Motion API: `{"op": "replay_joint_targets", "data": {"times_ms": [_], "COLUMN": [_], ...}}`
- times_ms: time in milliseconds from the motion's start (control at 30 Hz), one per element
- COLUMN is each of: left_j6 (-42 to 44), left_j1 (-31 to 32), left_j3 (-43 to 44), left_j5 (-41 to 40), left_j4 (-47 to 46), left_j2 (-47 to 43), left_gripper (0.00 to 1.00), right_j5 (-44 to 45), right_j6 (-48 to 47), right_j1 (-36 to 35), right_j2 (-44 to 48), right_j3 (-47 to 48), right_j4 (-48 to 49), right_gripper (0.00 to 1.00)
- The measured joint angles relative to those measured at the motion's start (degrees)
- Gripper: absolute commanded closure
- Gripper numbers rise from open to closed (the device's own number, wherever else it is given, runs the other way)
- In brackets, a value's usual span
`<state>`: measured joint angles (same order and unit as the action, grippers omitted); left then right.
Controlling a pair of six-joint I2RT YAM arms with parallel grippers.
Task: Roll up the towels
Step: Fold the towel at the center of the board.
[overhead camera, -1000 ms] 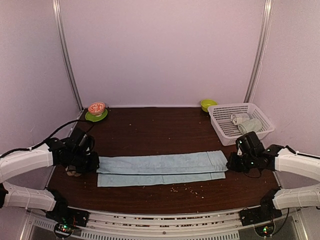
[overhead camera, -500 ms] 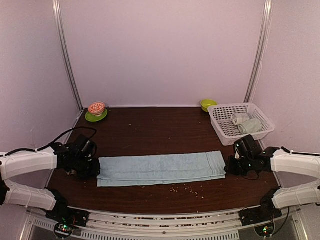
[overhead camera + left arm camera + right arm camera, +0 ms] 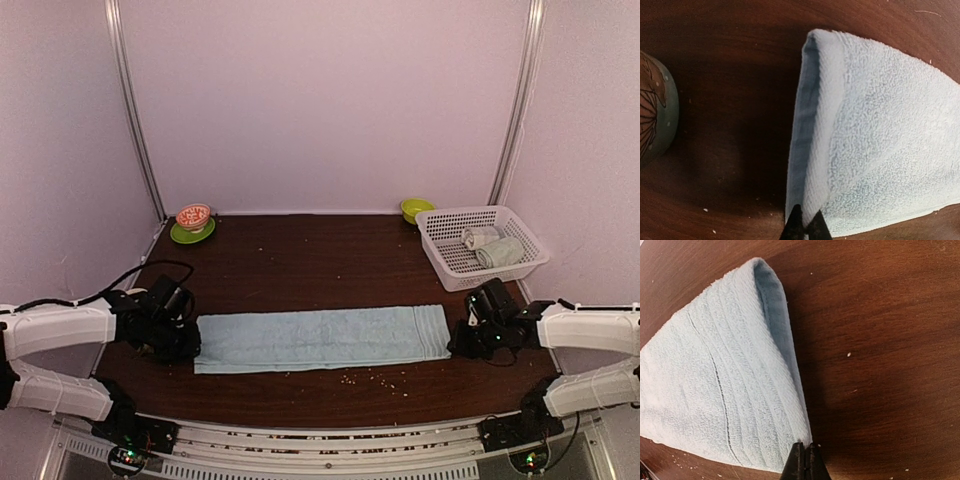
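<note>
This looks like a robot test cell in a lab. Plain pale panels [image 3: 320, 100] on metal uprights [image 3: 135, 110] box in a dark wooden table [image 3: 320, 265].

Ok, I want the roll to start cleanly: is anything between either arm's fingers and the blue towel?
Nothing visible. The left fingers and right fingers are shut on opposite ends of the light blue towel. A mug stands beside the left end, not touching it.

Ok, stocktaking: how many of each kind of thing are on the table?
Towels: 3 (light blue flat towel, two pale rolled towels)
White plastic basket: 1
Bowls: 2 (red patterned bowl, lime green bowl)
Green saucer: 1
Grey-green mug: 1
Total: 8
</note>
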<state>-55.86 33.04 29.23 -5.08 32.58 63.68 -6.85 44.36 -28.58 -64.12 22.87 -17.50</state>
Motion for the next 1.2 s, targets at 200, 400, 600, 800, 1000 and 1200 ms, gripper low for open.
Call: {"op": "replay_joint_targets", "data": {"times_ms": [200,400,600,800,1000,1200], "left_j6": [-0.42,-0.72,0.26,2.38,4.83,5.07], "left_j1": [0.0,-0.11,0.96,7.04,8.31,8.37], "left_j3": [-0.61,-0.59,3.54,16.26,20.24,13.25], "left_j5": [0.09,0.52,2.08,4.11,6.27,8.15], "left_j4": [-0.02,1.18,7.3,7.41,-2.05,-8.85], "left_j2": [0.02,-0.85,-6.38,-4.37,11.15,20.87], "left_gripper": [0.77,0.42,0.3,0.53,0.86,0.94], "right_j5": [-0.63,-1.05,-0.26,1.55,0.0,-0.7], "right_j6": [0.26,0.68,-0.83,-2.21,-0.85,2.6], "right_j1": [0.0,0.0,-0.55,-5.33,-9.51,-9.6], "right_j2": [-0.57,1.16,8.2,11.8,-1.66,-13.29], "right_j3": [0.0,0.31,5.68,12.81,13.75,11.21], "right_j4": [0.57,-1.36,-9.25,-11.15,-2.4,3.28], "right_gripper": [0.76,0.49,0.47,0.55,0.61,0.62]}}
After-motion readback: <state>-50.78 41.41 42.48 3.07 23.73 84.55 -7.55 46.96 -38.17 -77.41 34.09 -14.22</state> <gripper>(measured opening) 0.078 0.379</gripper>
